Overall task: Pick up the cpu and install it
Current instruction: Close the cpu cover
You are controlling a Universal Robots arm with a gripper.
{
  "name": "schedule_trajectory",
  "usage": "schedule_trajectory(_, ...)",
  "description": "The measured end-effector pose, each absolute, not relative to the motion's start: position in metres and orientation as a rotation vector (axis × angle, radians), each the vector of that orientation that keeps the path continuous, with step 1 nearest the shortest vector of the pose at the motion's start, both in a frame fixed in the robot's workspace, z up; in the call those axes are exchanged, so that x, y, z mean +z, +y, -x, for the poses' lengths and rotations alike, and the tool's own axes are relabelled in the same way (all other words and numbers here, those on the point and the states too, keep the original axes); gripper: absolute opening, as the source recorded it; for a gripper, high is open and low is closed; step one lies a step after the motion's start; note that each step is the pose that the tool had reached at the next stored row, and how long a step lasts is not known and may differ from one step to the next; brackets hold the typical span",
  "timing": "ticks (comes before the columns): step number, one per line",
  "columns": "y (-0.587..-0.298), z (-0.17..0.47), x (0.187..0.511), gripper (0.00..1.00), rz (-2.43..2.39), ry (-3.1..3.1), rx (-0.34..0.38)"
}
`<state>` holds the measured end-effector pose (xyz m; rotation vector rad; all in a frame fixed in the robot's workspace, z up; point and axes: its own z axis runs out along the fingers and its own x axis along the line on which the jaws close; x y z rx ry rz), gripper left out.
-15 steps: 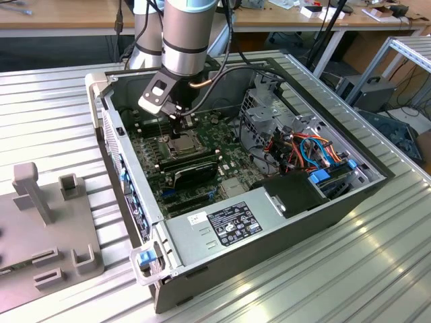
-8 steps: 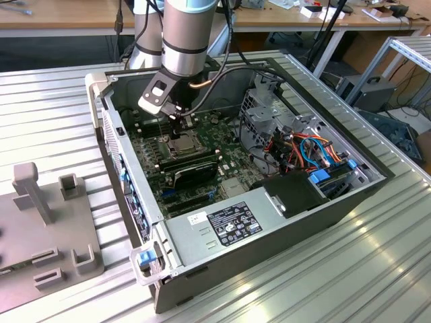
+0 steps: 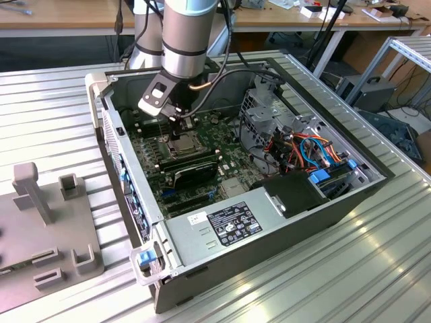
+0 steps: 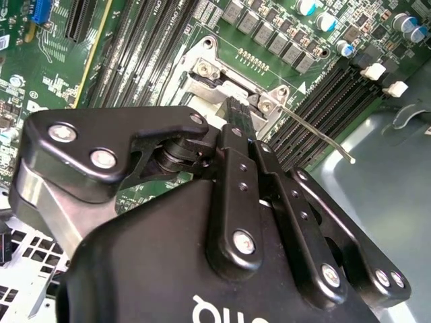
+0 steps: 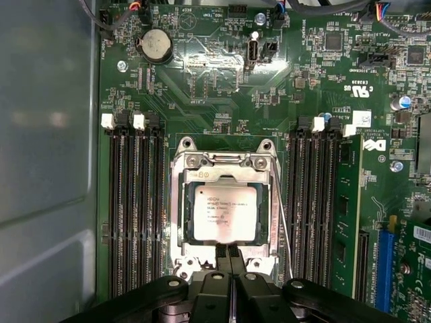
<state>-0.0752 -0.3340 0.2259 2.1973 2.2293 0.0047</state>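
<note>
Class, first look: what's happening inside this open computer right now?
A robot arm reaches into an open desktop computer case. Its hand, fingers closed together and holding nothing, is poised at the edge of the metal socket frame on the green motherboard. The cpu lies flat inside that frame, silver top up, with memory slots on both sides.
</note>
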Motion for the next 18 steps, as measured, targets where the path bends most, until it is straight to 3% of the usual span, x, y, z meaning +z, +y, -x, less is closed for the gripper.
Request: schedule_trajectory(18, -0.3341, 0.0822, 0.2196, 0.11, -2.197, 2.23, 0.005)
